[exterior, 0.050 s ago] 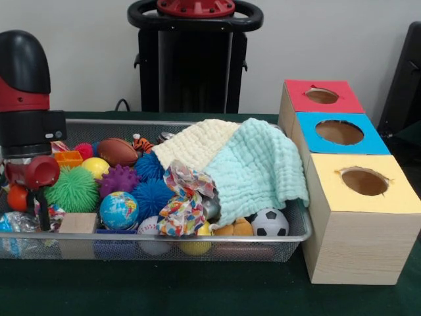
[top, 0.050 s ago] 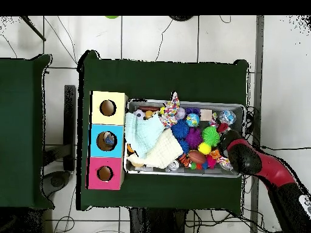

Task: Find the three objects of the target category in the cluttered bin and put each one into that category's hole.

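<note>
**Q:** Where is your gripper just now?

**A:** My red and black gripper (exterior, 0.050 s ago: 41, 197) hangs low over one end of the silver wire-mesh bin (exterior, 0.050 s ago: 289, 247), the end farthest from the boxes. It sits down among the toys, near a green spiky rubber ball (exterior, 0.050 s ago: 72, 189) and a small orange block (exterior, 0.050 s ago: 68, 158). A dark finger (exterior, 0.050 s ago: 44, 209) reaches down beside a plain wooden cube (exterior, 0.050 s ago: 78, 223). I cannot tell how wide the fingers stand, nor whether anything is between them.

**Q:** What lies in the bin?

**A:** A heap of toys: a yellow ball (exterior, 0.050 s ago: 96, 167), a purple spiky ball (exterior, 0.050 s ago: 119, 179), two blue spiky balls (exterior, 0.050 s ago: 151, 196), a small globe ball (exterior, 0.050 s ago: 119, 210), a brown toy football (exterior, 0.050 s ago: 117, 151), a black-and-white soccer ball (exterior, 0.050 s ago: 270, 222) and a knotted patterned cloth (exterior, 0.050 s ago: 185, 204). A pale yellow cloth (exterior, 0.050 s ago: 195, 143) and a mint green cloth (exterior, 0.050 s ago: 258, 168) are draped over the end nearest the boxes, the green one hanging over the rim.

**Q:** And the holes?

**A:** Three wooden boxes stand in a row, touching the bin's end: a red-topped box (exterior, 0.050 s ago: 322, 97), a blue-topped box (exterior, 0.050 s ago: 339, 133) and a yellow-topped box (exterior, 0.050 s ago: 364, 184), each with a round hole in its top. From overhead something pale shows inside the blue one's hole (top, 0.050 s ago: 107, 141); I cannot make out what.
</note>
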Action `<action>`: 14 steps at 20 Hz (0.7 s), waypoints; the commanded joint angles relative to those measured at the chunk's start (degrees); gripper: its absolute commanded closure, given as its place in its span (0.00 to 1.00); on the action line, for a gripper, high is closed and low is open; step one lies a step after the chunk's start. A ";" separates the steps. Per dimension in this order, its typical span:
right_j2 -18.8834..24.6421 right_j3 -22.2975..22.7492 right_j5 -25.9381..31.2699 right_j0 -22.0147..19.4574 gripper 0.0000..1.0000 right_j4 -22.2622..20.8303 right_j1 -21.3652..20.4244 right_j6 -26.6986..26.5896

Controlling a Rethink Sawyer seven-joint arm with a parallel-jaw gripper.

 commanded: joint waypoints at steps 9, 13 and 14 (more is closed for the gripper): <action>3.69 -10.10 -15.76 6.94 1.00 -4.89 11.39 3.10; 2.95 -10.07 -16.16 7.50 1.00 -4.55 11.00 3.79; 2.42 -10.07 -16.58 7.86 1.00 -4.21 10.74 4.15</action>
